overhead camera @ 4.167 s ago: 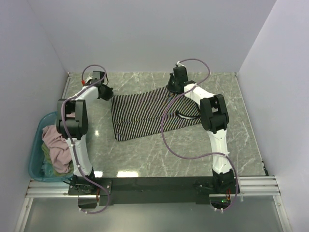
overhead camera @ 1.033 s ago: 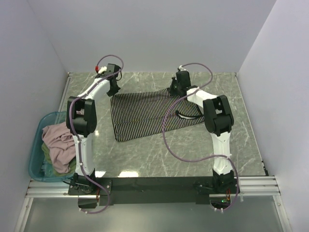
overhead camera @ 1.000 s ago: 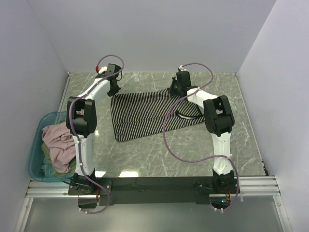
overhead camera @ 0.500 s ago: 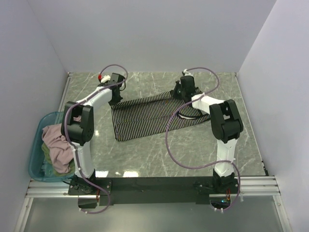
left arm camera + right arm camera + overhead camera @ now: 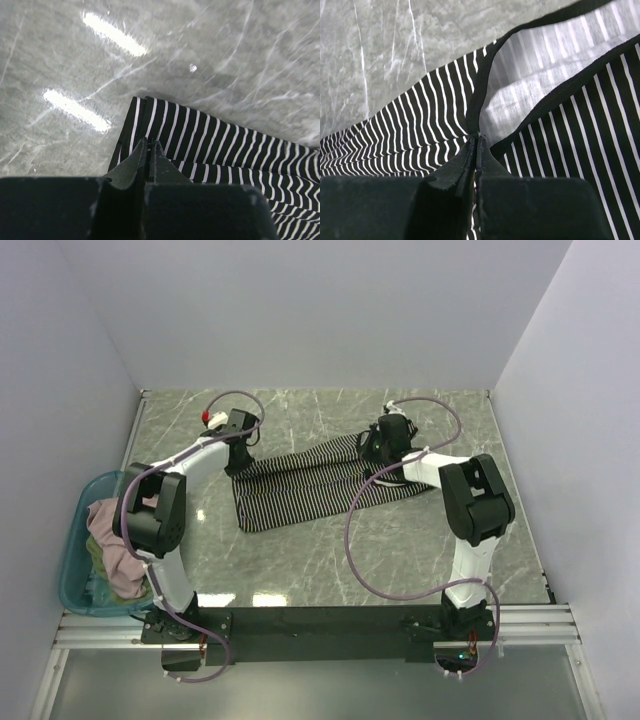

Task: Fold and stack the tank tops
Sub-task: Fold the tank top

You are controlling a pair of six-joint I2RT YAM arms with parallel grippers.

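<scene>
The striped tank top (image 5: 300, 480) lies spread across the middle of the marble table (image 5: 400, 560), towards the far side. The left gripper (image 5: 149, 146) sits at its far-left corner, fingers pressed together with the striped cloth pinched between them. The right gripper (image 5: 476, 137) is likewise closed, nipping the dark-edged opening at the far-right end. A purple cable (image 5: 352, 510) from the right arm loops over the top's right part. On the near left, a teal tub (image 5: 72, 540) holds a crumpled pink top (image 5: 118, 545).
</scene>
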